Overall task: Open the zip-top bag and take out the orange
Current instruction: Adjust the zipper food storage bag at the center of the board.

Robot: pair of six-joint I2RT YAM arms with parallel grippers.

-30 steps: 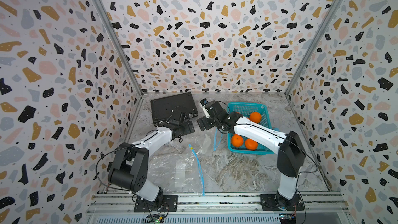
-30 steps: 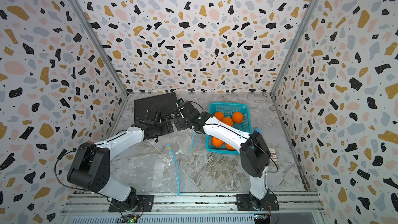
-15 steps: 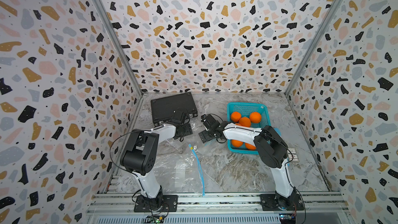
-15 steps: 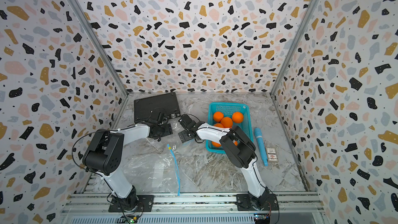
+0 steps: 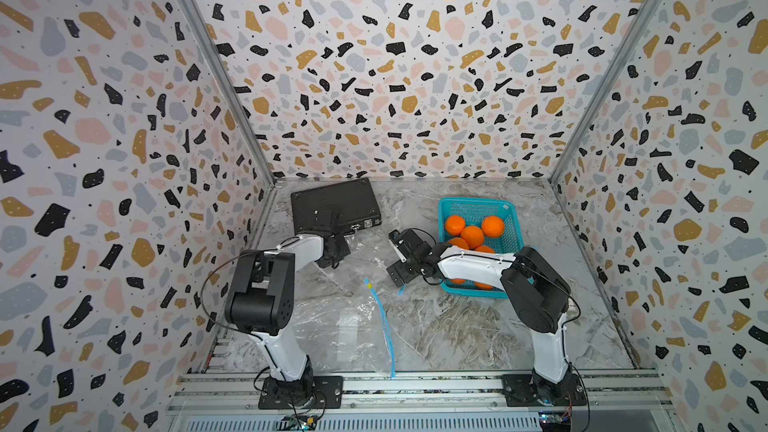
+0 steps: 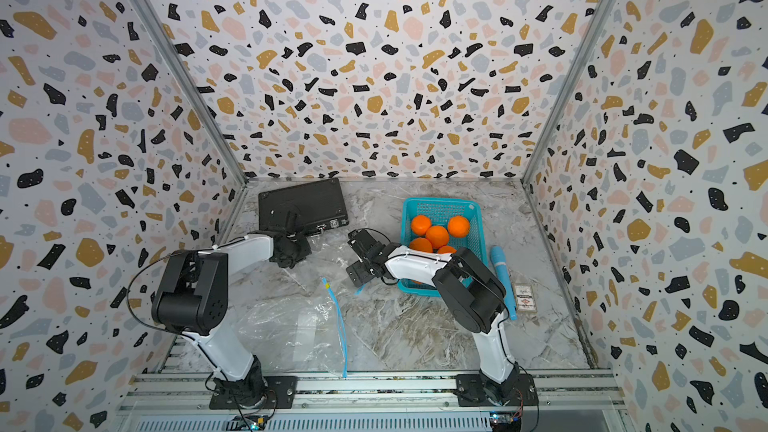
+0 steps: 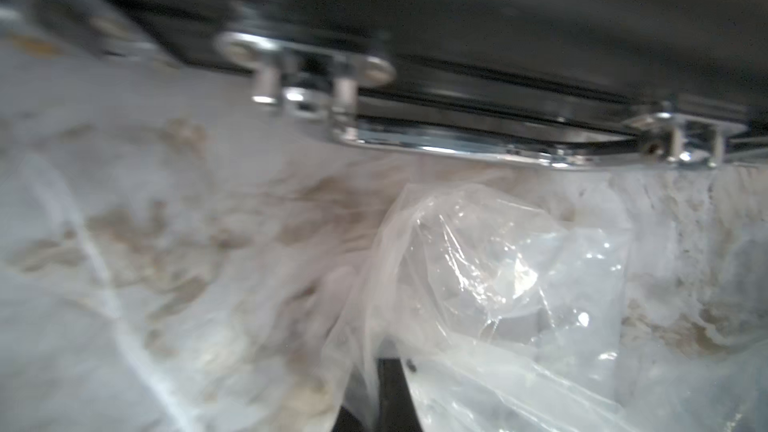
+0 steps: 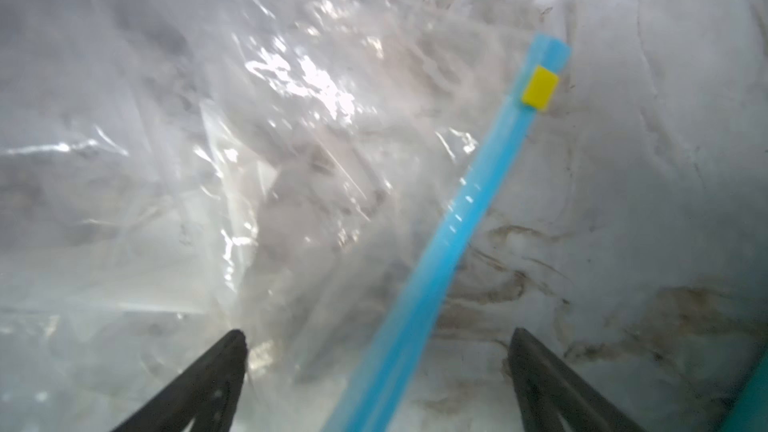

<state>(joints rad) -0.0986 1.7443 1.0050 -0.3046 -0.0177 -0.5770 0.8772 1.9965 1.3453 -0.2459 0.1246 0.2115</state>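
Now: clear zip-top bag (image 5: pixel 332 326) flat on worktop (image 5: pixel 457 326), blue zip strip (image 5: pixel 384 328) along edge, yellow slider (image 8: pixel 540 88) at far end. Right claw (image 5: pixel 395 258) spread above strip. Left claw (image 5: pixel 336 255) pressed together, pinching bag's far corner beside black case (image 5: pixel 332 205). Oranges (image 5: pixel 472 236) in teal basket (image 5: pixel 473 206), just beside right claw.

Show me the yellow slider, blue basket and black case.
yellow slider (image 8: pixel 540 88): right wrist view, its middle.
blue basket (image 5: pixel 473 207): in a top view, far wall.
black case (image 5: pixel 345 201): in a top view, lid middle.
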